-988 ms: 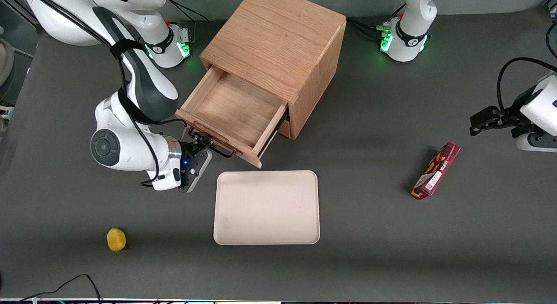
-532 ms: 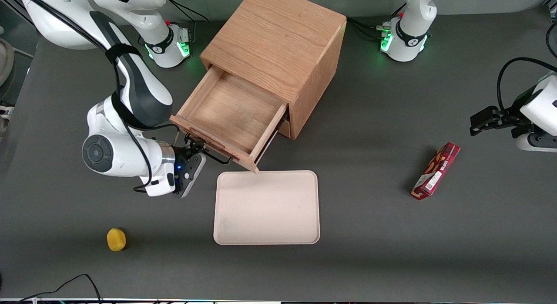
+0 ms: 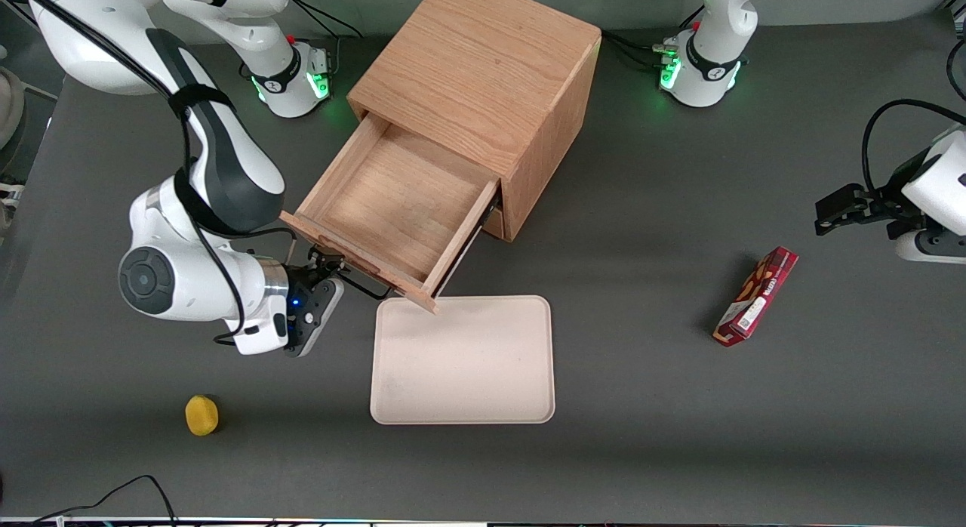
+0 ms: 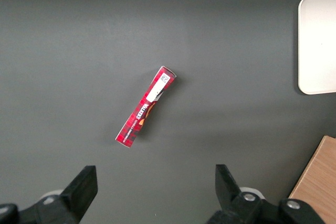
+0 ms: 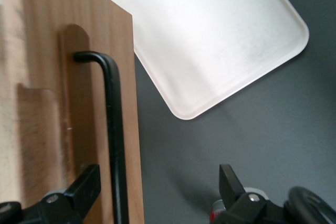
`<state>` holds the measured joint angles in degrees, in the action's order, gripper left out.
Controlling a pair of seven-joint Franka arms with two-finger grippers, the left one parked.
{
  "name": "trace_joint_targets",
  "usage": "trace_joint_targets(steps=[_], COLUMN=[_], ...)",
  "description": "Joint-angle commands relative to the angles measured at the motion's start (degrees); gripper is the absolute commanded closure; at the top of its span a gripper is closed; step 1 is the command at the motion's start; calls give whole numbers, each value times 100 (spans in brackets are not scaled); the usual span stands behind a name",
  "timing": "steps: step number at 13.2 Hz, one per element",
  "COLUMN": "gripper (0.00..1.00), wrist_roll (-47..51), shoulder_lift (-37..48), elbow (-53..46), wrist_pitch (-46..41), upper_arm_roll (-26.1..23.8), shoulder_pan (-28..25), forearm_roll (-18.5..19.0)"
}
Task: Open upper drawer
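Observation:
The upper drawer (image 3: 385, 202) of the light oak cabinet (image 3: 483, 66) stands pulled far out, its plain wood tray bare. Its black bar handle (image 3: 364, 286) runs along the drawer front, at the side nearest the front camera. My right gripper (image 3: 323, 261) is at the handle's end toward the working arm. In the right wrist view the gripper (image 5: 157, 182) is open wide. The handle bar (image 5: 114, 129) passes between the fingers, close to one finger (image 5: 86, 184) that lies over the drawer front (image 5: 63, 103). The bottom drawer is hidden under the open one.
A cream tray (image 3: 462, 359) lies on the table just nearer the front camera than the drawer front, also in the right wrist view (image 5: 210, 40). A yellow round object (image 3: 201, 415) sits near the front edge. A red box (image 3: 756, 296) lies toward the parked arm's end.
The upper drawer has slid farther out of the cabinet, toward the front camera and the working arm's end. My right gripper has moved the same way with the handle.

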<state>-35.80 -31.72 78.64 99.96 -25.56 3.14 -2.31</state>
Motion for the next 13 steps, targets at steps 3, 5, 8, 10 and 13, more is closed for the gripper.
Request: trace_joint_targets(steps=[3, 5, 8, 10, 13], gripper=[0, 0, 0, 0, 0], wrist_roll=[-6, 195, 705, 1475, 2734], shoulder_lift=[305, 875, 1701, 2229, 2713], elbow=[-780, -754, -754, -736, -719], wrist_pitch=[-968, -1066, -1338, -1802, -2252], upper_arm_roll=[-11, 7, 25, 129, 471], shoulder_pan=[-77, -77, -25, 2, 2], forearm_roll=[125, 143, 126, 125, 125])
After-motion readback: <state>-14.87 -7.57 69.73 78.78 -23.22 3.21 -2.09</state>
